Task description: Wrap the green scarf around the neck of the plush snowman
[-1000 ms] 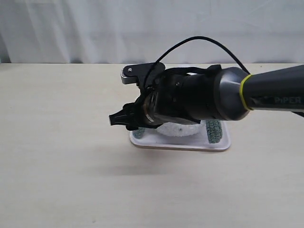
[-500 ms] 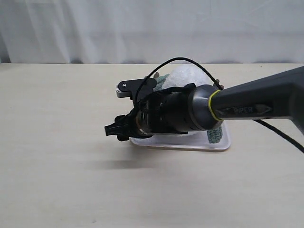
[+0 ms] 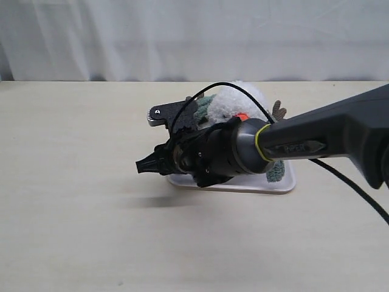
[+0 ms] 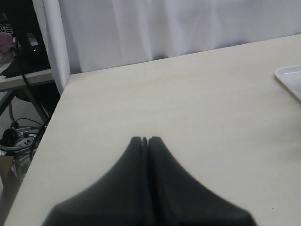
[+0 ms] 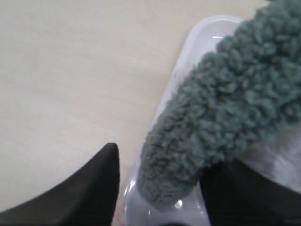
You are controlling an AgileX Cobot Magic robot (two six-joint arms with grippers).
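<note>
The plush snowman (image 3: 234, 97) stands on a white tray (image 3: 287, 184); its white head, orange nose and one brown twig arm show behind my right arm. The green scarf (image 3: 204, 104) lies by its neck, and another part of the scarf hangs at the tray's right side. My right gripper (image 3: 149, 165) reaches across to the tray's left corner. In the right wrist view the right gripper (image 5: 164, 165) is open, with the scarf's rounded end (image 5: 221, 117) lying between its fingers over the tray (image 5: 197, 37). My left gripper (image 4: 145, 140) is shut and empty above bare table.
The pale wooden table (image 3: 79, 213) stretches all round the tray. A white curtain (image 3: 182, 36) hangs behind it. The left wrist view shows the table's edge, cables on the floor (image 4: 19, 134) and a corner of the tray (image 4: 291, 77).
My right arm has dropped and swung lower in the exterior view, uncovering the snowman's head, nose and the scarf at its neck. The gripper tip has stayed by the tray's left corner.
</note>
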